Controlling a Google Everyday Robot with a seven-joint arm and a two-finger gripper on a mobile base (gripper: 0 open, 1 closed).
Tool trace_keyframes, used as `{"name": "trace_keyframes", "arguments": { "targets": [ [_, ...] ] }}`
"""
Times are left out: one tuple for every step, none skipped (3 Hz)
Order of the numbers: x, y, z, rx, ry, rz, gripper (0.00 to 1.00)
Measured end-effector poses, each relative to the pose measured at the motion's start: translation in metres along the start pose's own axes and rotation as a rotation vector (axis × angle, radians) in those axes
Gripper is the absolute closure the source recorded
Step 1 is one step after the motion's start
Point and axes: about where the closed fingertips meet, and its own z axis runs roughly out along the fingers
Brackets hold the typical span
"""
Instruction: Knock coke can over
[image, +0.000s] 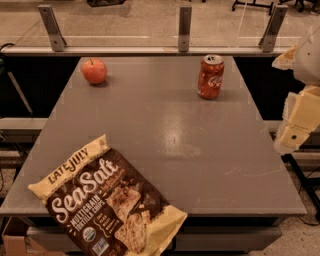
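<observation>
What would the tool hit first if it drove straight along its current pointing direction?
Probably the gray table's right edge. The tool sits beyond that edge, seemingly angled down and left, though depth is unclear and it may pass outside it. The coke can stands at the table's far side, off that line.

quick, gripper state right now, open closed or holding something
gripper: open, holding nothing; it is at the right edge of the table, well apart from the coke can, which stands upright.
</observation>
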Motion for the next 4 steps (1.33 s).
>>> {"name": "trace_keyframes", "arguments": {
  "targets": [
    [0.000,0.000,0.000,0.000,0.000,0.000,0.00],
    [0.001,-0.018,0.003,0.017,-0.063,0.003,0.00],
    [0.000,-0.068,0.025,0.052,-0.201,0.013,0.00],
    [-0.001,-0.131,0.066,0.077,-0.341,0.061,0.00]
  ]
}}
